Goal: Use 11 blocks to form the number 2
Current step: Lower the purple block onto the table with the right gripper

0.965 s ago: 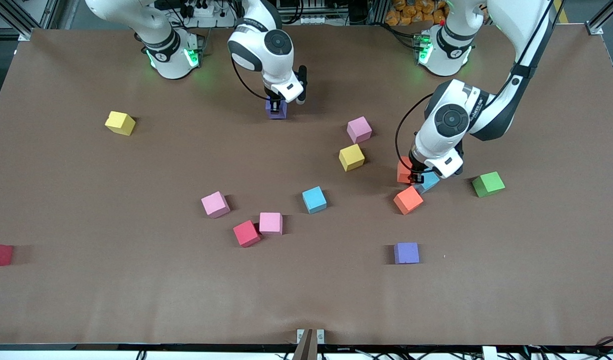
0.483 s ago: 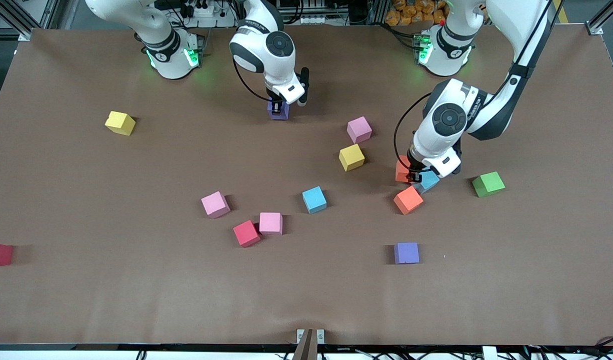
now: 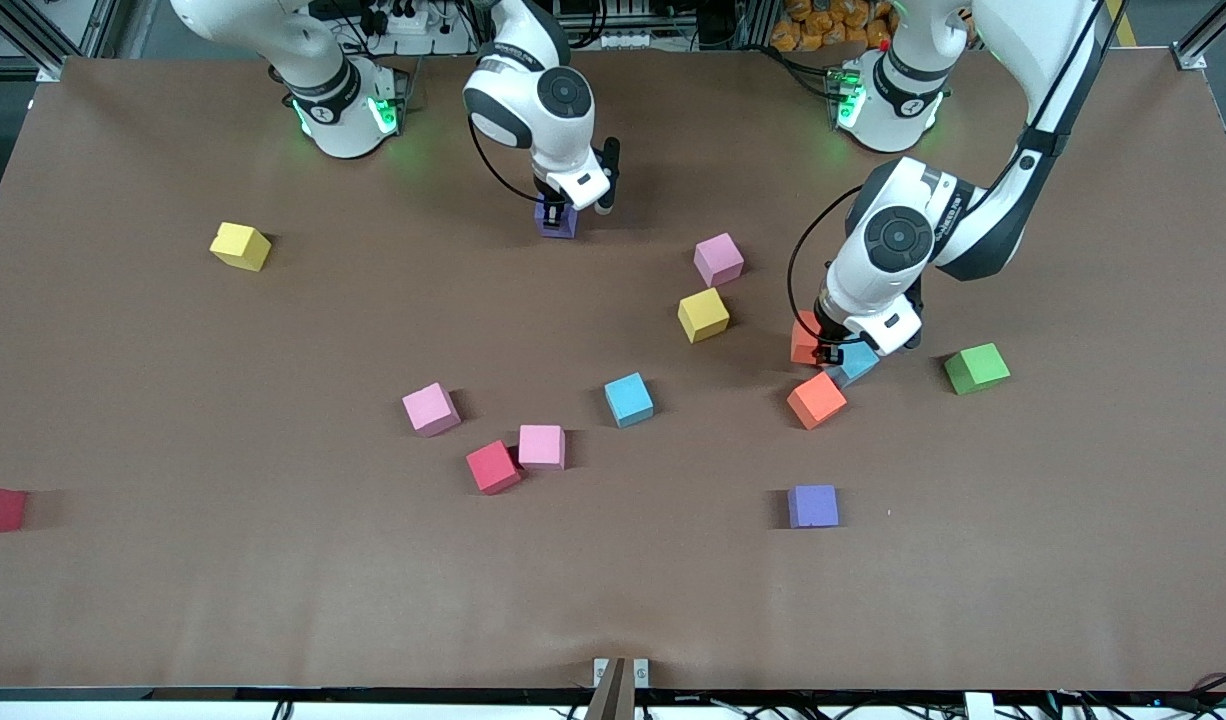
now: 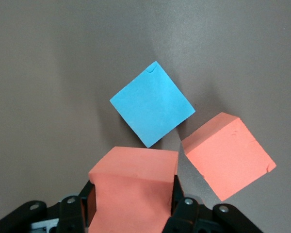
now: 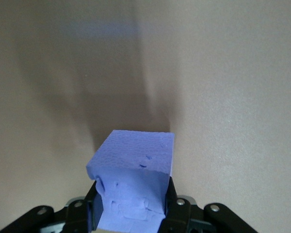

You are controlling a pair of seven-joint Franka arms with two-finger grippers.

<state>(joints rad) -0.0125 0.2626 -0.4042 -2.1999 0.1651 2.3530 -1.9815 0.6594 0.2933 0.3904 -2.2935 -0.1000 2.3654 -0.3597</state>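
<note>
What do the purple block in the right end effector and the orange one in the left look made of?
Purple block: probably soft foam, matte; its face is pitted and crumpled where the right end effector is shut on it. Orange block: likely the same foam, matte with no glare and slightly rounded edges, gripped by the left end effector.

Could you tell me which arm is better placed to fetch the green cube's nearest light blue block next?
Left: its tool, though shut on an orange block, is right beside that light blue block.
</note>
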